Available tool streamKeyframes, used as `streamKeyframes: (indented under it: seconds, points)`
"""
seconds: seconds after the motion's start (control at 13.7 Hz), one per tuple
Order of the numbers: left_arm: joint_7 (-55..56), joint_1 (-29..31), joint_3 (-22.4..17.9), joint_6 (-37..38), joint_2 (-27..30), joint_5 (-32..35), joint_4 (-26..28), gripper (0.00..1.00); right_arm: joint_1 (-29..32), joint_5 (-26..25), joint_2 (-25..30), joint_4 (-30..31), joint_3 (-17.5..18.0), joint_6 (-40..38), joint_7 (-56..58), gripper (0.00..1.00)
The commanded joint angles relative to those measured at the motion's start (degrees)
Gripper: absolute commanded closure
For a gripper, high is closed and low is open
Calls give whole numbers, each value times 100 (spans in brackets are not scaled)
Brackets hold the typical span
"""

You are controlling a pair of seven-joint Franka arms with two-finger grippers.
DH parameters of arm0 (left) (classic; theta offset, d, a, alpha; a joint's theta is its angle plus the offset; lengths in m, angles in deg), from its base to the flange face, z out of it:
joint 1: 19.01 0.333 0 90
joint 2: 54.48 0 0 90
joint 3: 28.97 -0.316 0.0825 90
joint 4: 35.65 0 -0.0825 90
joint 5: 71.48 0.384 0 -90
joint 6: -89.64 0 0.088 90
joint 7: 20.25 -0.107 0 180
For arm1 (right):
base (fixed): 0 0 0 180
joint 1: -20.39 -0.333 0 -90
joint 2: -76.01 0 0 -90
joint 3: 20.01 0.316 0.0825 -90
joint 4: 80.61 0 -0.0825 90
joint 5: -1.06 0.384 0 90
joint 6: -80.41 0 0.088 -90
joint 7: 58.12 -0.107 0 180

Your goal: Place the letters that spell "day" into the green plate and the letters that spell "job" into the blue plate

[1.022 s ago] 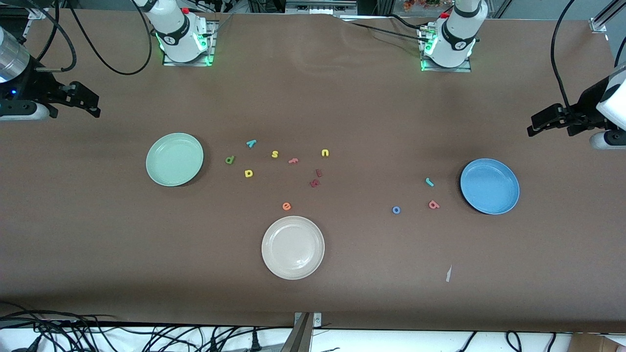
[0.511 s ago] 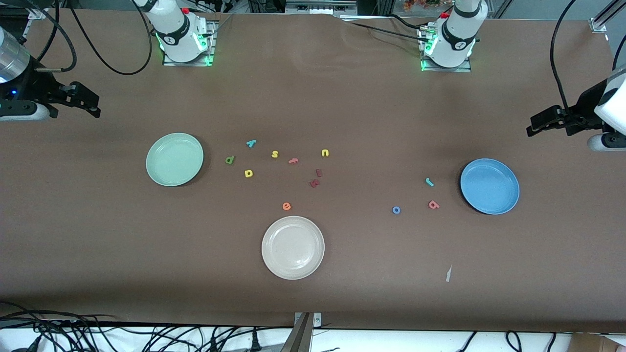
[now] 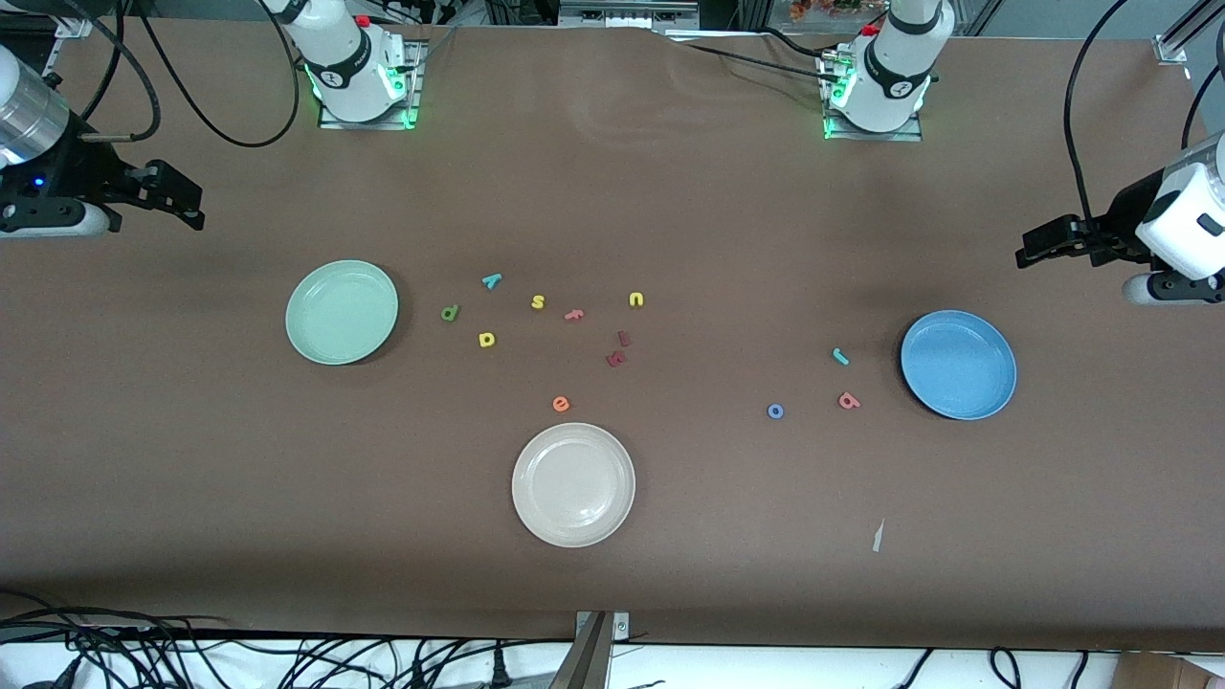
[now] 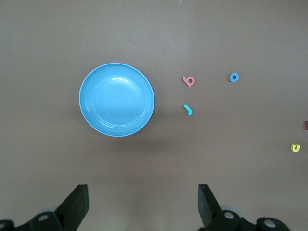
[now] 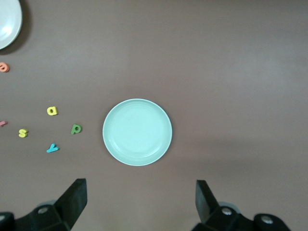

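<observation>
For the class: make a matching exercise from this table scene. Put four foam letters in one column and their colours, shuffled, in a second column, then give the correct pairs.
Column 1:
1. letter "d"
2. letter "a"
3. letter "o"
4. letter "b"

Column 2:
A. blue
B. salmon-red
C. dark green
D. yellow

Pairs: 1-C, 2-D, 3-A, 4-B
</observation>
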Motion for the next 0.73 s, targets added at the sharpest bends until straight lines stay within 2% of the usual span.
streamKeyframes:
  seconds: [0.0, 0.22, 0.37, 0.66]
  points:
    - [-133, 27, 31, -30, 21, 29, -3, 0, -157, -113, -43, -64, 16, -104, -21, 0]
    - [-133, 36, 31, -30, 4, 29, -4, 0, -235, -86, -201, -29, 77, 9, -91, 0]
    - [-133, 45, 31, -30, -5, 29, -4, 0, -437, -42, -490, -29, 113, 133, -729, 0]
    - [-125, 53, 31, -30, -49, 29, -30, 0, -1043, -25, -1254, -3, 113, 429, -917, 0]
